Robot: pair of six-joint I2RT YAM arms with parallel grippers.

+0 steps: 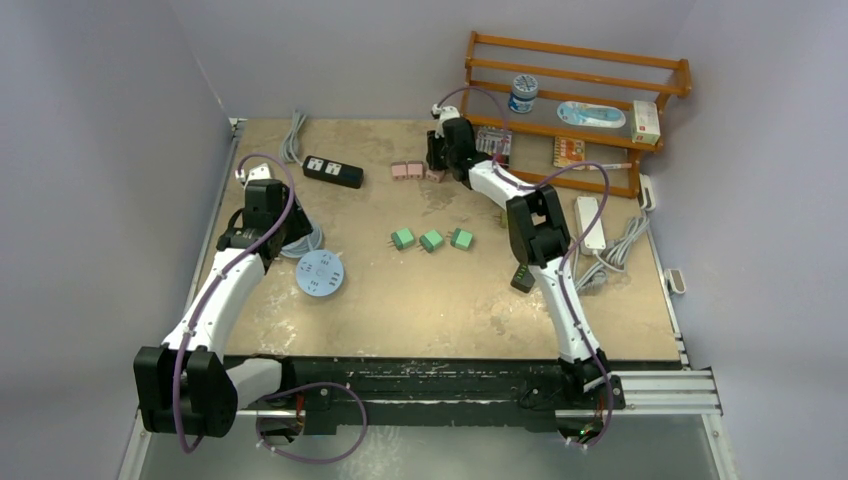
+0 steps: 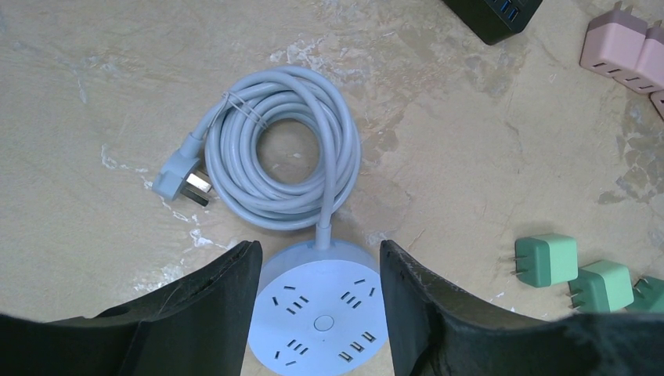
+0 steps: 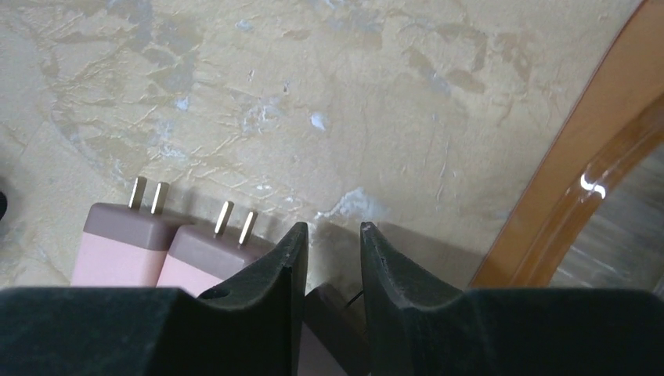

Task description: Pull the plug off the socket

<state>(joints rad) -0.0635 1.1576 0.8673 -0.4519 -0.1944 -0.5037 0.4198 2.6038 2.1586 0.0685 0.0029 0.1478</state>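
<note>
Clasping nothing: right jaws

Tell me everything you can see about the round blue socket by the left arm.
The round socket hub is a pale blue, plastic-looking disc lying flat and face up on the table. Its top shows groups of slots around a small centre button; no plug sits in the slots in view. Its grey-blue cord leaves the far edge, coils beside it, tied, and ends in a loose pronged plug. The open left gripper hovers near the disc, above the table; it is not touching the disc.
</note>
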